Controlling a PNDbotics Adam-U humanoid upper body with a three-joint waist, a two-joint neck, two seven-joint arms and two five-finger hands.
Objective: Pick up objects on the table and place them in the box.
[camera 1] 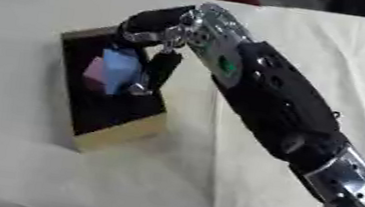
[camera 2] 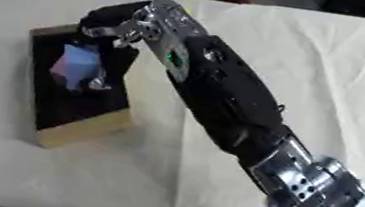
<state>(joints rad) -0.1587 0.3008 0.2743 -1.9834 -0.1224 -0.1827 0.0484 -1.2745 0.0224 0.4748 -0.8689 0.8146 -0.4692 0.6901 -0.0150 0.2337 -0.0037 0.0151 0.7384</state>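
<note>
- We saw the right arm (camera 1: 273, 107) come in from the lower right corner and stretch diagonally across the cloth-covered table (camera 1: 19, 164) to the box (camera 1: 120, 135)
- We found the right hand (camera 1: 157, 26) bent down over the far right corner of the box, its fingers (camera 1: 162, 70) hanging into the dark interior
- We noted two blocks, one blue and one pink, inside the box just beside those fingers
- We could not tell whether the fingers were touching or pinching a block, or simply hanging relaxed next to it
- We saw the box as a shallow wooden tray with a black inside, lying askew at the table's left centre
- We saw no left hand in either view
</note>
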